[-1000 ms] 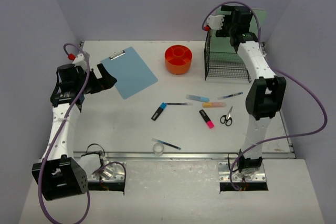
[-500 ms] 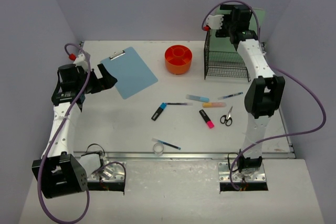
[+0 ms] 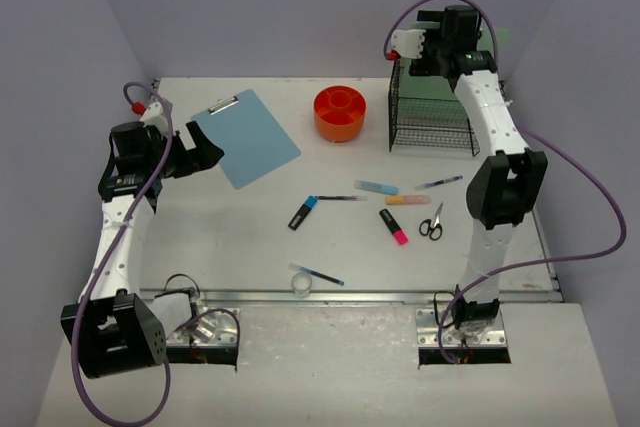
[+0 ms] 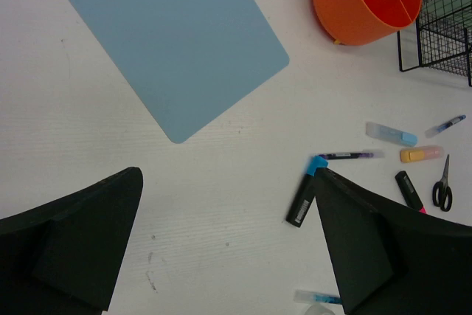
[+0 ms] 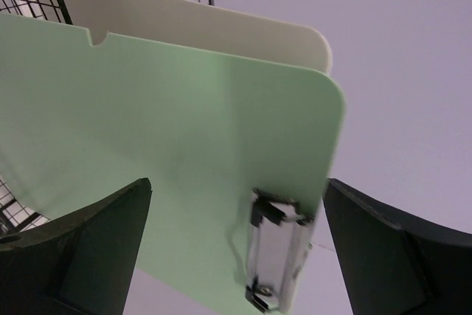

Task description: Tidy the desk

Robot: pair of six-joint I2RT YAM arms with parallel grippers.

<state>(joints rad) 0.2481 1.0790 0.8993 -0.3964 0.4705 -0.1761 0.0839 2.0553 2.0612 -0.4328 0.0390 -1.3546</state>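
Green is the colour to watch. In the top view the green clipboard [image 3: 425,82] stands in the black wire rack [image 3: 432,132] at the far right of the desk [image 3: 250,237]. The right gripper [image 3: 440,47] hangs just above the rack's far side. Compared with a second ago, that wrist has shifted a little, and its jaws have finished spreading. I judge the board has been let go and is now filed, so this arm is free for the next item.

The left gripper [image 3: 203,157] has not moved. It sits at the left, just beside the blue clipboard [image 3: 245,137], which lies flat and unfiled. Nothing loose has shifted either: the orange organiser [image 3: 340,112], the blue-capped marker [image 3: 303,212], the pink highlighter [image 3: 394,227], the scissors [image 3: 432,222] and the tape roll [image 3: 302,285] by the near rail.

In the left wrist view, the fingers stand wide apart with only white desk between them. The blue clipboard is at the top, left of centre, and the marker lies close to the right finger.

In the right wrist view, the fingers are spread on either side of the green clipboard and hold nothing. Its metal clip [image 5: 276,256] sits between them, a cream board [image 5: 221,23] stands behind it, and rack wire shows at the top left.
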